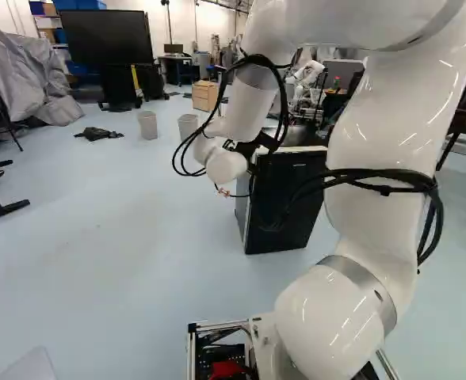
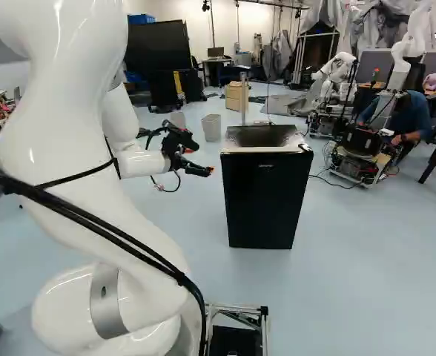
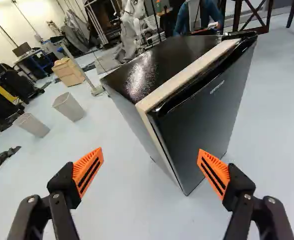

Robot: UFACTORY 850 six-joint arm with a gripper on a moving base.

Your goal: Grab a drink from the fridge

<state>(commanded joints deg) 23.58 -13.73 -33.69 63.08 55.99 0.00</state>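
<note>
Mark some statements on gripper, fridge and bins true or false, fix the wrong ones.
1. The gripper is shut on the edge of the fridge. False: its fingers stand wide open, gripping nothing.
2. The fridge door is closed. True.
3. The fridge lies on its side. False: it stands upright on the floor.
4. In the right base view, the gripper is to the left of the fridge. True.
5. The wrist view shows four bins. False: it shows two bins.
</note>
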